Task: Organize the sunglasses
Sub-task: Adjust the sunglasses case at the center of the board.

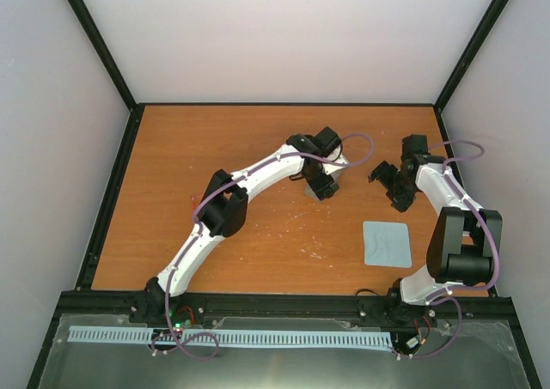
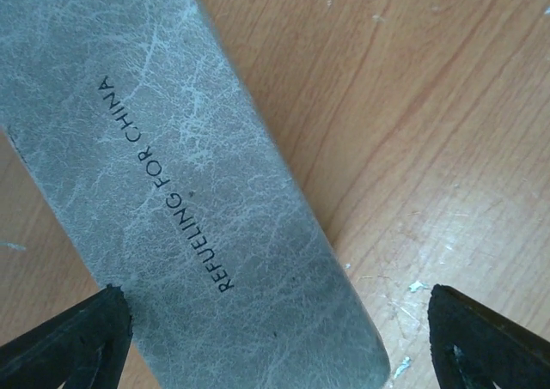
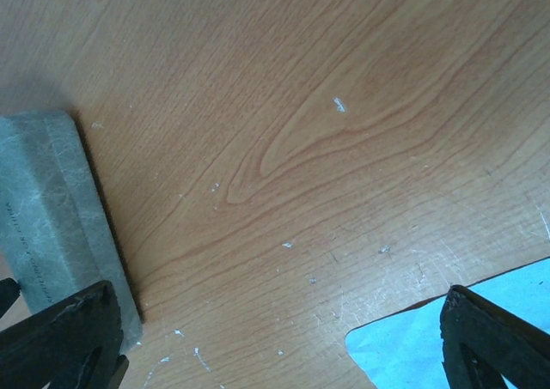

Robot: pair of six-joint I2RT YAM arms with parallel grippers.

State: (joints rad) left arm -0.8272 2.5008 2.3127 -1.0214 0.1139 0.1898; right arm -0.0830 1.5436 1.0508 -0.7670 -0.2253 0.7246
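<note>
Sunglasses: cannot be made out for sure in any view. A thin reddish streak (image 1: 191, 201) lies on the table just left of the left arm's elbow, too small to tell what it is.
Case: grey rectangular case (image 2: 172, 174), lid closed, lying flat on the table right of centre. The lid has a marbled, scuffed surface with "REFUELING FOR CHINA" printed along its length.
Case in left wrist view: runs diagonally from upper left to lower right, with its rounded end at the bottom of the frame.
Left gripper: left gripper (image 2: 275, 307) sits over the case's near end with its fingers spread wide, released, gripping nothing. One fingertip overlaps the case's long edge in the view and the other is over bare wood. Cannot tell whether either touches the case.
Right gripper: right gripper (image 3: 277, 303) has its fingers spread wide, released, with bare wood and a corner of the blue cloth between them in view.
Right gripper position: to the right of the case and apart from it, above the strip of table between case and cloth.
Cloth: light blue square cloth (image 1: 387, 244) lies flat on the table, nearer the arm bases than the case and well apart from it. One corner shows at the lower right of the right wrist view.
Table: wooden table (image 1: 258, 131) with orange-brown grain and small white flecks and scratches around the case.
Arms: the left arm reaches diagonally across the middle, and the right arm is folded near the right edge.
</note>
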